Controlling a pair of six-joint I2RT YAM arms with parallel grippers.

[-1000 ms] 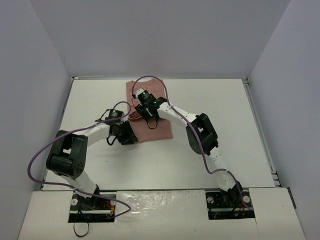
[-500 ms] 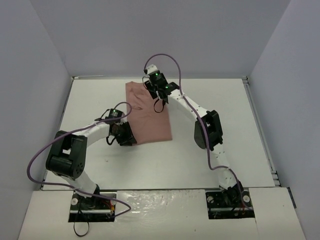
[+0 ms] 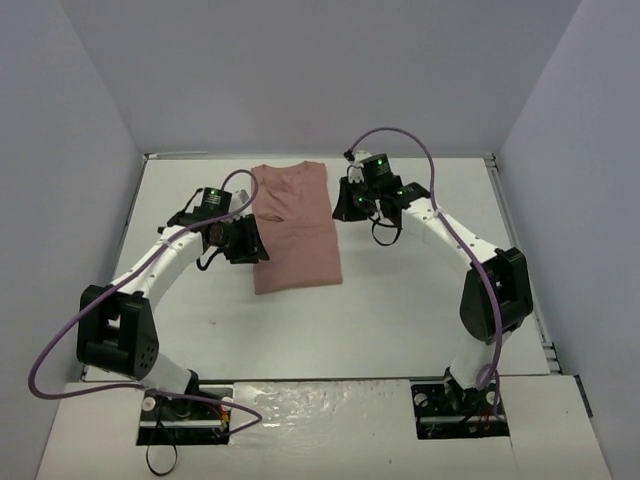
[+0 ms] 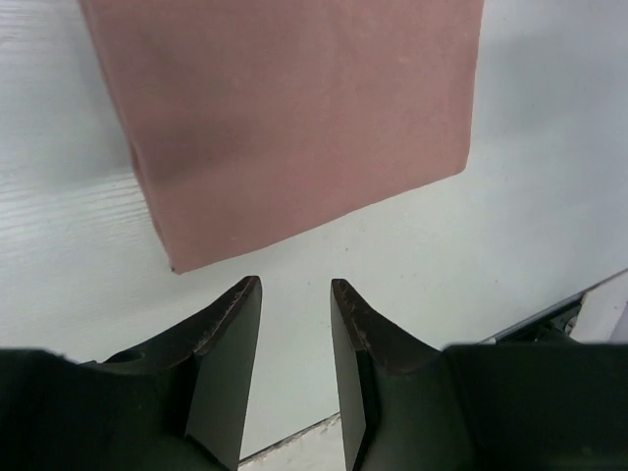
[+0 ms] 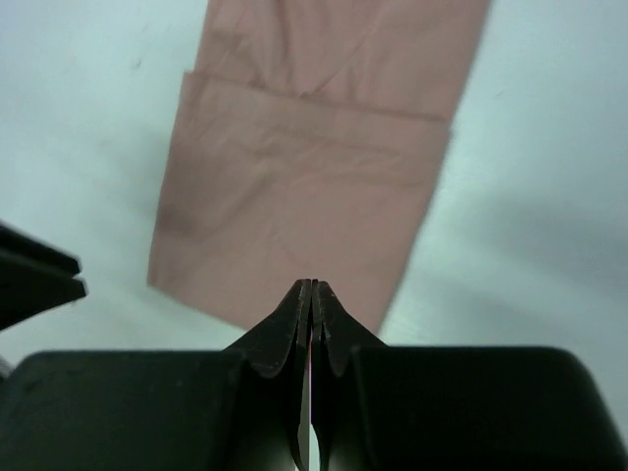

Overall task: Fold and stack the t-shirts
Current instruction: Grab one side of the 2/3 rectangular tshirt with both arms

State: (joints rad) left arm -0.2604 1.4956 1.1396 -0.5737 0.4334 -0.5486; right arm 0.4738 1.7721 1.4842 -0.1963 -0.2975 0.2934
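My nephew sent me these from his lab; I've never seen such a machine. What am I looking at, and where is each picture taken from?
These are two white robot arms bolted at the near edge of a white table. The wide picture comes from a fixed camera above and behind them; the two close-ups come from a camera on each wrist, looking past that arm's own claw. On the table lies one dusty-pink cotton t-shirt, folded into a long rectangle. Nothing is held: the left claw stands open near the shirt's left edge, the right claw is shut and empty near its right edge.
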